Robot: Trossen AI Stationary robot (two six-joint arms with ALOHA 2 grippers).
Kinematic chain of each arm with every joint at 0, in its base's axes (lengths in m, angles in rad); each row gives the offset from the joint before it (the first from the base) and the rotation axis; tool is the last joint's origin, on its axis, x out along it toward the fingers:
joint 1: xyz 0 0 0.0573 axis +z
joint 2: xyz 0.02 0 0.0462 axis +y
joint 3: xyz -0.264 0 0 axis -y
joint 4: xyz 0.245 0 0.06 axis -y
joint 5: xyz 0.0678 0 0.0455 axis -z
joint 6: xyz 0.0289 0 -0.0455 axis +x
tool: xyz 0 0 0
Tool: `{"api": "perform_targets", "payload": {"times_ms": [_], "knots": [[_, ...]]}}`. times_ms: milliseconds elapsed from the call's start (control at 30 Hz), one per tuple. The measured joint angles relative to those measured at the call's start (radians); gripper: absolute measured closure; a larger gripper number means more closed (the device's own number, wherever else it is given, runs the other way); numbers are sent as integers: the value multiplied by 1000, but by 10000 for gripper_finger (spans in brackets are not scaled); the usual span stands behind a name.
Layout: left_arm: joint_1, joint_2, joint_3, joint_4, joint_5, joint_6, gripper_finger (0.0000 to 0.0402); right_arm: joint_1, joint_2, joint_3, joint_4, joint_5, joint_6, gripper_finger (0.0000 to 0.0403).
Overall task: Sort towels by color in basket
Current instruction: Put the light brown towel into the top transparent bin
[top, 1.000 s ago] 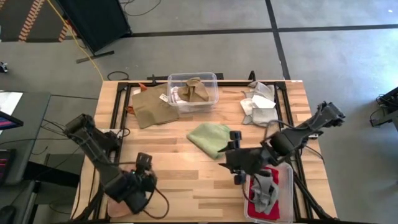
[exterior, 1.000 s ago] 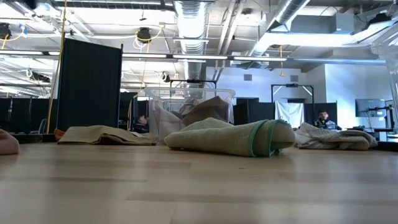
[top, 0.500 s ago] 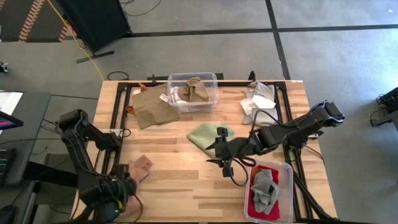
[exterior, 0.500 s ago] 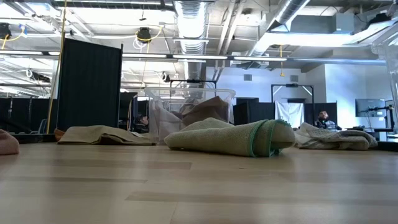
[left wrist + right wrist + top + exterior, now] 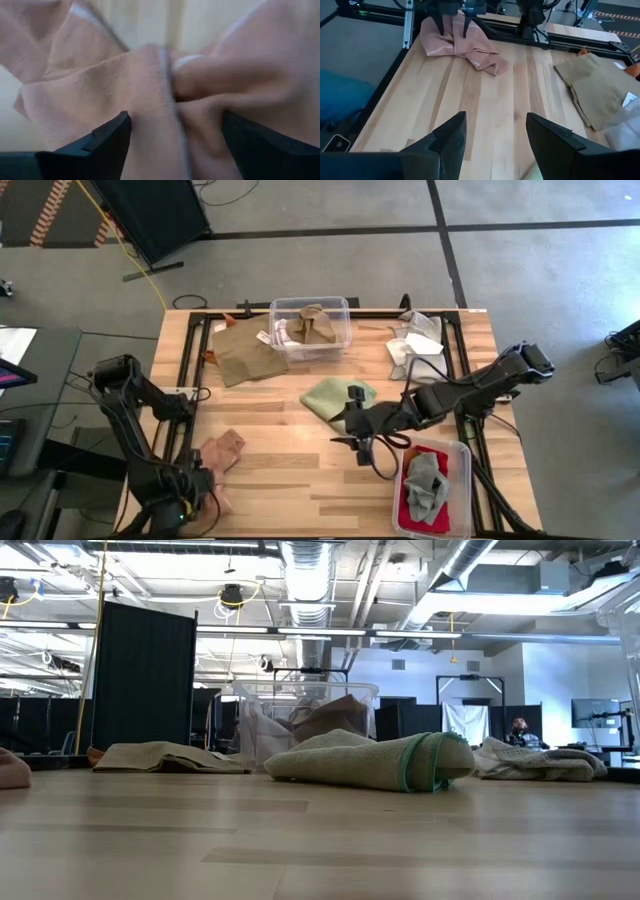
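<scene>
A pink towel [image 5: 222, 452] lies crumpled on the table at the near left, also seen as the pink towel [image 5: 462, 44]. My left gripper [image 5: 188, 494] points down over its near-left end, open, with a raised fold of pink cloth [image 5: 170, 100] between the fingers. My right gripper [image 5: 352, 438] hangs open in mid-table, just near of a light green towel [image 5: 335, 396] that lies flat, and holds nothing. One clear basket [image 5: 310, 328] at the far edge has tan and beige towels in it. Another basket [image 5: 455, 480] at the near right has a grey towel on a red one. My left gripper comes at the pink towel from above, its fingers [image 5: 440, 22] standing on either side of a bunched fold [image 5: 150, 85] at the towel's near-left end. The towel lies slack on the table. I cannot tell whether the fingers touch the cloth.
A tan towel [image 5: 245, 350] lies spread beside the far basket. White and grey towels [image 5: 415, 345] are heaped at the far right. Bare wood [image 5: 290, 470] stretches between the pink towel and the near-right basket.
My left gripper has moved toward the table's near left corner and come down, rolling its wrist, which uncovered the pink towel's far part. My right gripper has shifted slightly toward the left, beside the green towel, then kept still.
</scene>
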Motion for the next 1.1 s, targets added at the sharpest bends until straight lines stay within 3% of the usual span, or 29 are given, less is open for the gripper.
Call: {"api": "perform_targets", "payload": {"times_ms": [233,400,567,900,1100], "knots": [[30,0,-119,16,7,-6,85,0,0,0,0,0,0,170],[75,-5,-198,122,6,61,107,0,0,0,-3,1,0,170],[134,-7,-249,204,3,167,167,0,0,0,-17,1,5,170],[259,-2,-265,267,-96,425,351,29,0,0,-38,5,38,170],[332,1,-268,283,-157,541,357,75,0,0,-98,5,110,170]]}}
